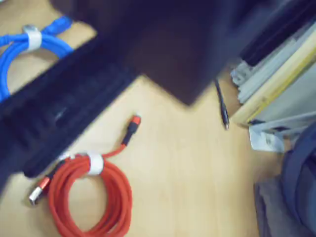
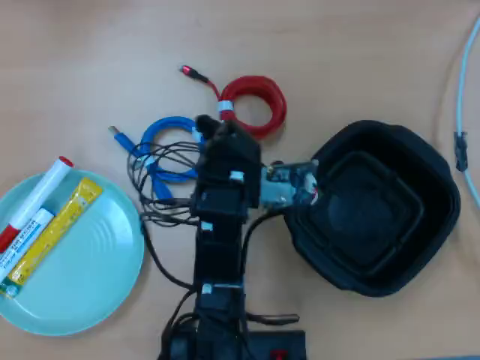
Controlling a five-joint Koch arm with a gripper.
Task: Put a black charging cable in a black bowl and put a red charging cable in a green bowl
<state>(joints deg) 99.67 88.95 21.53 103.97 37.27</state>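
In the overhead view my gripper (image 2: 304, 187) reaches up, to just below the red cable, left of the black bowl (image 2: 409, 169). In the blurred wrist view the gripper (image 1: 148, 74) is a dark mass along the top. The black charging cable's (image 1: 220, 104) thin tail with a silver-tipped plug hangs out of that mass, and its coil is hidden. The gripper appears shut on it. The red charging cable (image 2: 256, 105) lies coiled on the table above the arm. It also shows in the wrist view (image 1: 91, 197). The green bowl (image 2: 94, 289) sits at the far left.
A blue coiled cable (image 2: 169, 142) lies left of the arm and shows in the wrist view (image 1: 29, 42). A marker (image 2: 34, 202) and a yellow packet (image 2: 52, 229) lie in the green bowl. A white cable (image 2: 459, 112) runs down the right edge. Books (image 1: 276, 74) and a bag stand beyond.
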